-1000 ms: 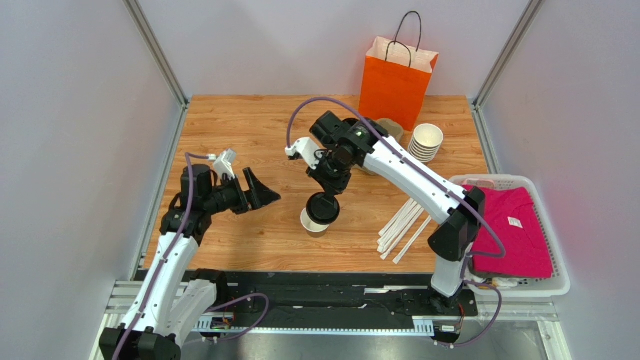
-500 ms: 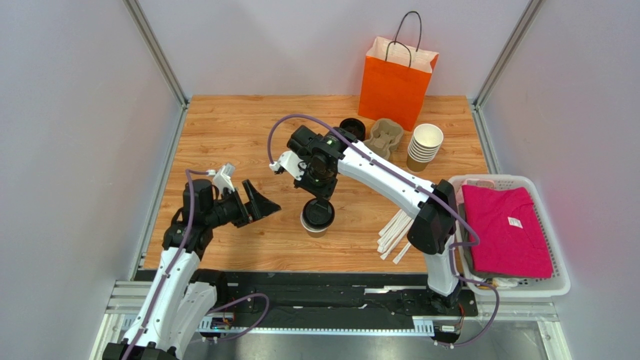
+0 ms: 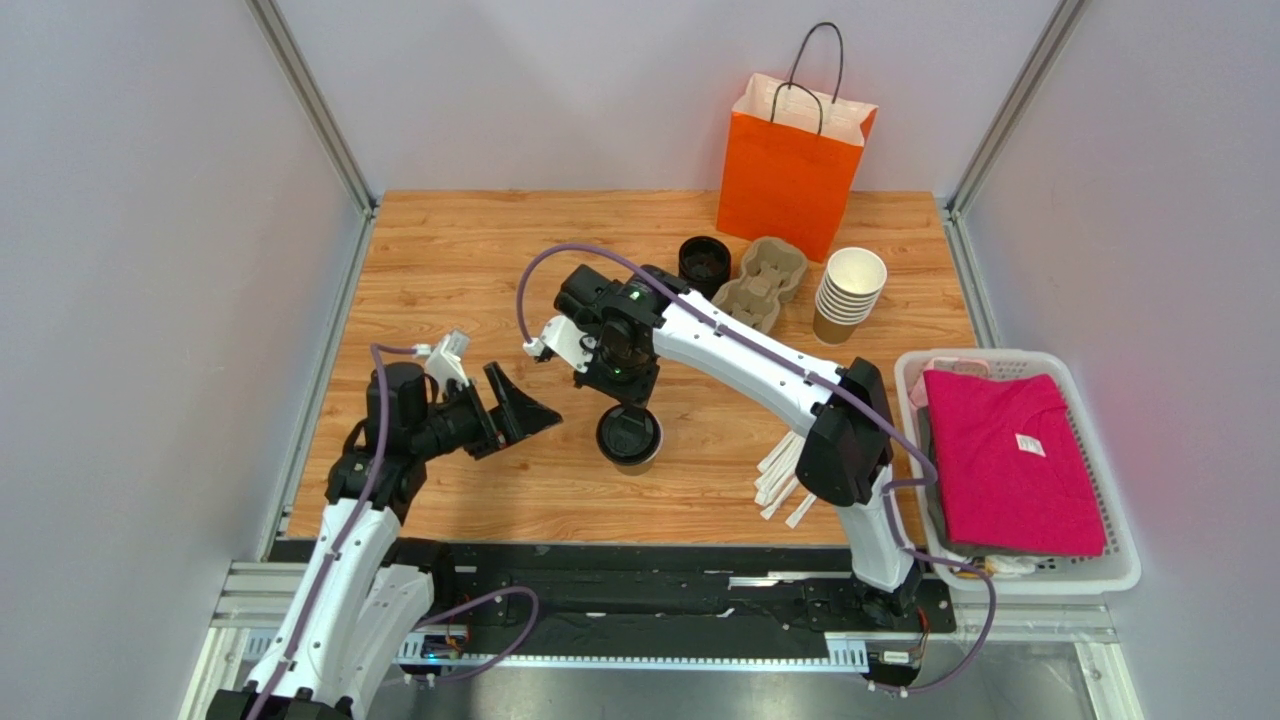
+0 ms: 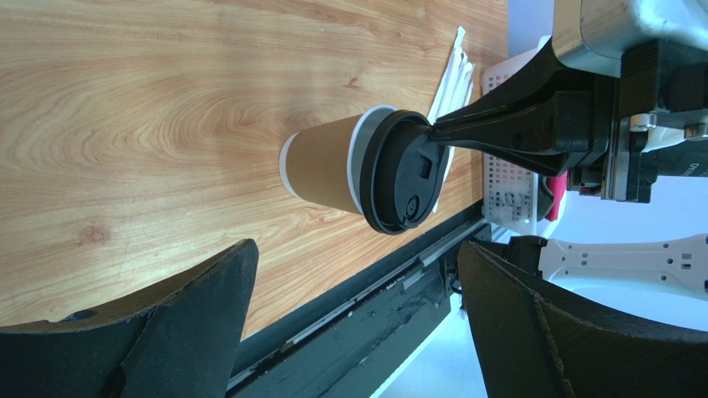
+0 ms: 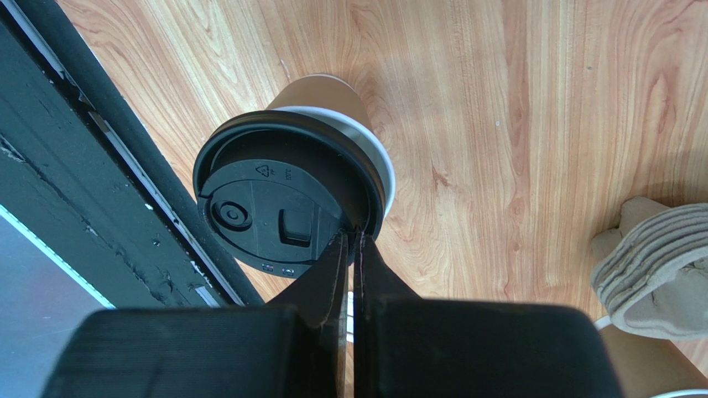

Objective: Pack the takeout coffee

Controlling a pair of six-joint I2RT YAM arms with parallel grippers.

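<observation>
A: Where does the top camera sit?
B: High over the near edge, looking down on the whole table [image 3: 451,255]
A: And the wrist cameras?
B: Both close, both facing the lidded cup [image 4: 324,166]: left from the side, right from above

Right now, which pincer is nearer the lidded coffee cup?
Right. The right pincer, shut, touches the black lid on the cup; the left pincer stands open off to the cup's left, apart from it.

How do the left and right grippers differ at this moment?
The left gripper is wide open and empty; the right gripper is shut, pinching the rim of the lid. The left hangs beside the cup, apart; the right sits over it. Both point at that cup.
</observation>
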